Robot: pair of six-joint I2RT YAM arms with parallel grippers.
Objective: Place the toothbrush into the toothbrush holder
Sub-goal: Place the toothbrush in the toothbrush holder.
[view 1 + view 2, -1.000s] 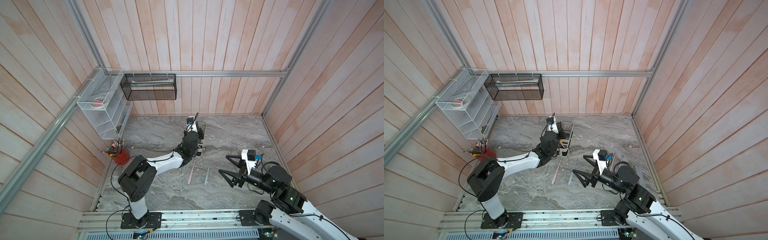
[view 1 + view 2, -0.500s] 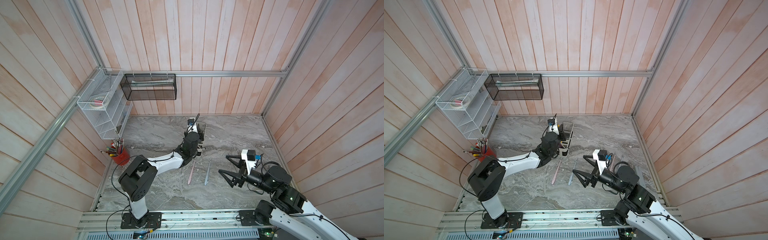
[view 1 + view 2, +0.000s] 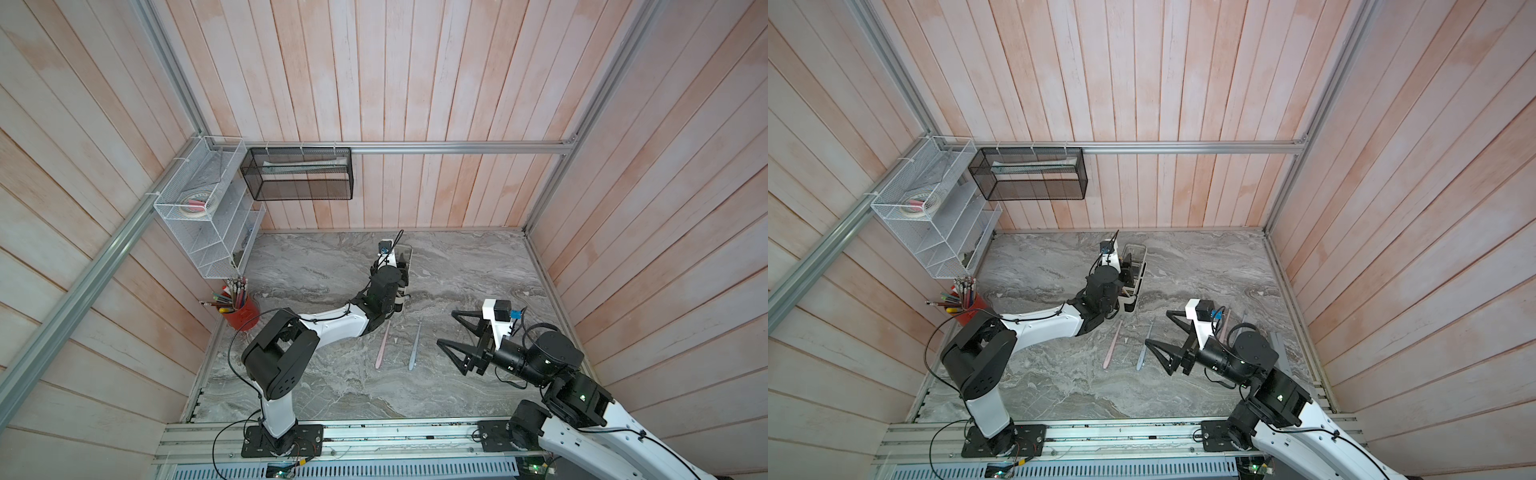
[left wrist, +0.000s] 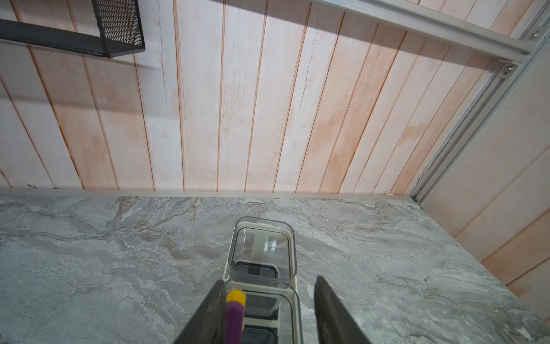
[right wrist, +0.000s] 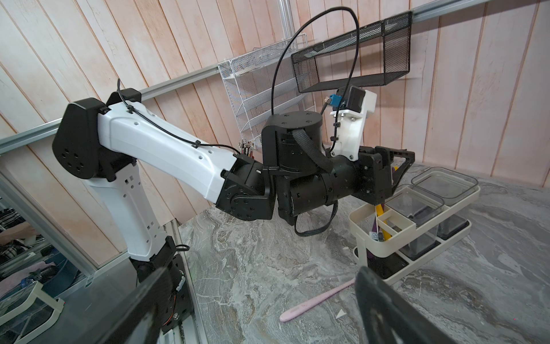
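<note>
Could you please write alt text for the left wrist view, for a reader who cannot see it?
The left gripper hangs open above the cream toothbrush holder, with a purple toothbrush, yellow at its tip, close against one finger. The holder stands on a grey marbled table before a wood-plank wall that bears a black mesh basket.
</note>
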